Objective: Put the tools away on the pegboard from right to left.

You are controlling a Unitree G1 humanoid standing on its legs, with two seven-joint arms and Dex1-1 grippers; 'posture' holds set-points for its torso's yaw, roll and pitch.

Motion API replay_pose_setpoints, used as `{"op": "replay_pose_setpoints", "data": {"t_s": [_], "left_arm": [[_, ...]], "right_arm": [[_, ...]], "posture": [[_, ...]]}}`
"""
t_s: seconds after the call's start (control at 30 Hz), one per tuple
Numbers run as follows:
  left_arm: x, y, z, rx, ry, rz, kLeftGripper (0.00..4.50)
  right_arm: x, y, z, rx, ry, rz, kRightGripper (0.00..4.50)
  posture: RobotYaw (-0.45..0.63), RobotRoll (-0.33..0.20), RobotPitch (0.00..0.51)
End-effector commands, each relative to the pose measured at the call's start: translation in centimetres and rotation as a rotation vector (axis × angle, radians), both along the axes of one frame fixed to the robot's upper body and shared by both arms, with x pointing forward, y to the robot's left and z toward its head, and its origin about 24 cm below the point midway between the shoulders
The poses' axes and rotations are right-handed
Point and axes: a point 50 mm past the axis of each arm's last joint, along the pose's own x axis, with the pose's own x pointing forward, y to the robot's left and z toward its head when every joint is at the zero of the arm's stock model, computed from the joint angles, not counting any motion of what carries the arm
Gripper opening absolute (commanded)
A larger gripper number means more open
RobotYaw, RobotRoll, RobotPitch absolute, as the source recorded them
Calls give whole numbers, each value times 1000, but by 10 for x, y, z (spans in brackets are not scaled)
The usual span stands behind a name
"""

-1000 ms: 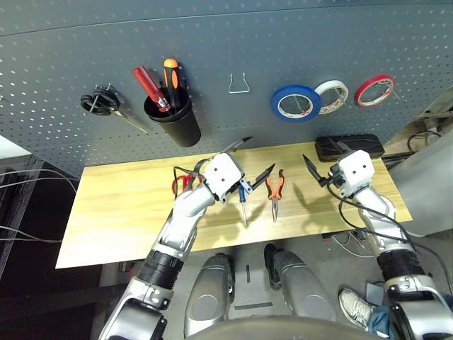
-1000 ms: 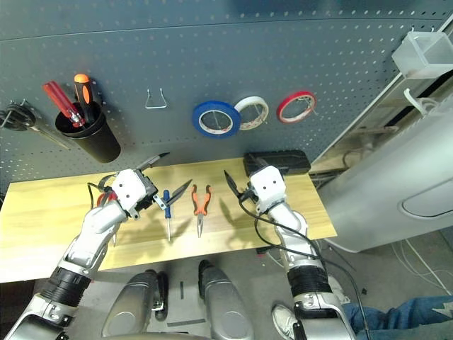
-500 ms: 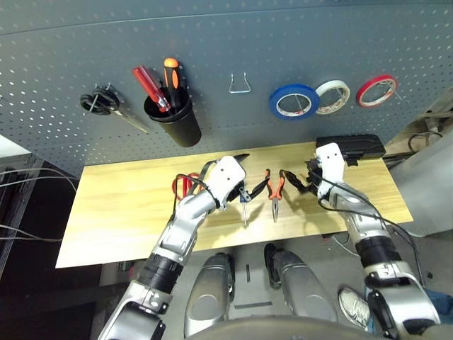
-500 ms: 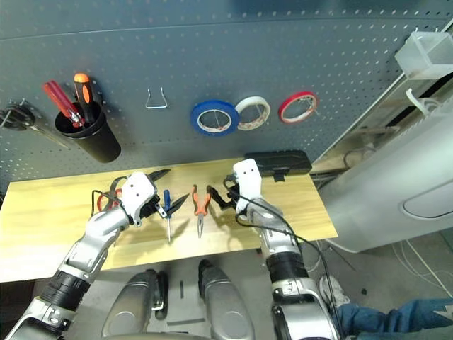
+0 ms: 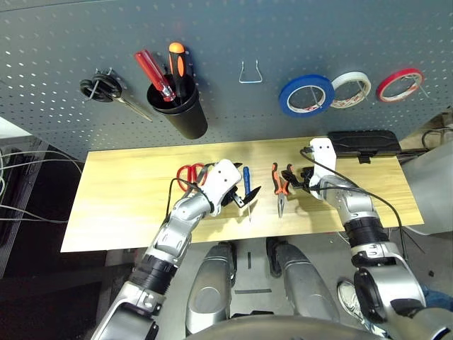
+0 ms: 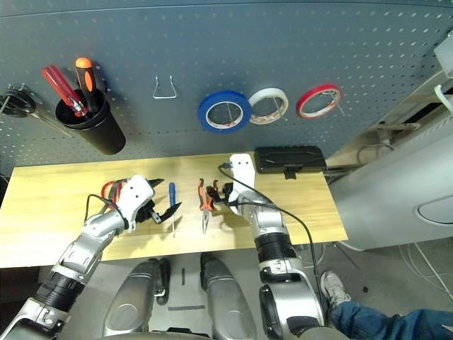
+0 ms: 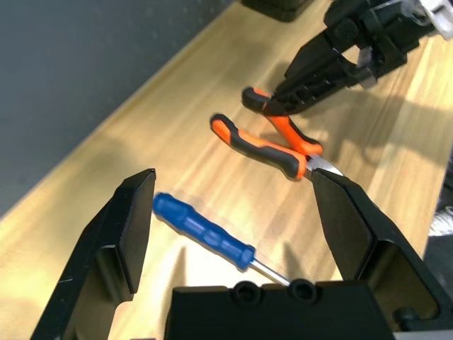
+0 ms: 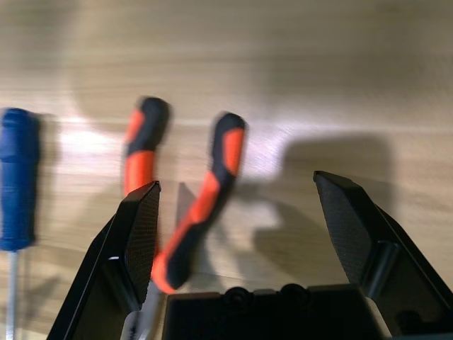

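A: From the head camera, where do the tools lie?

B: On the wooden surface (image 5: 120,212): the red-handled scissors (image 5: 188,173) at nine o'clock of the left end effector (image 5: 241,196), then the blue-handled screwdriver (image 5: 247,188), then the orange-and-black pliers (image 5: 280,188). The blue tape roll (image 5: 306,95) hangs on the pegboard (image 5: 226,35) beside a white roll (image 5: 352,79) and a red roll (image 5: 400,83). A black cup (image 5: 178,117) at eleven o'clock holds two screwdrivers.

A: And the right end effector (image 6: 221,195)?

B: Just at three o'clock of the pliers' handles; contact is hard to judge from up there.

A: What does the left wrist camera add?

B: Its fingers (image 7: 120,241) stand spread wide with nothing between them, the screwdriver (image 7: 204,230) lying beyond, and the other arm's black fingertip right at one pliers handle (image 7: 272,138).

A: The right wrist camera?

B: Blurred, but its fingers (image 8: 134,237) are wide apart, one pliers handle (image 8: 202,202) between them, ungripped.
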Motion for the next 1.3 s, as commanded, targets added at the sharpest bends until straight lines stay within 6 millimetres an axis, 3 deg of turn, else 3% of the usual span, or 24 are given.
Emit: {"op": "replay_pose_setpoints", "data": {"t_s": [0.03, 0.4, 0.5, 0.83, 1.03, 1.3], "left_arm": [[-10, -4, -8, 18, 29, -28, 4500], [-13, -4, -12, 17, 44, -18, 4500], [-13, -3, -14, 19, 50, -11, 4500], [-9, 4, -17, 30, 49, 11, 4500], [-1, 9, -14, 33, 4, 18, 4500], [3, 5, 3, -23, -139, 12, 4500]], "right_arm": [[-4, -2, -7, 7, 62, -40, 4471], [8, 11, -3, 43, 155, -86, 4471], [9, 11, -5, 38, 189, -79, 3830], [15, 8, -1, 33, 210, -51, 409], [17, 2, 19, 33, 130, 28, 394], [-2, 10, 41, -13, -68, 243, 394]], "posture": [[135, 0, 366], [154, 0, 361], [160, 0, 354], [170, 0, 299], [172, 0, 237], [153, 0, 190]]}}
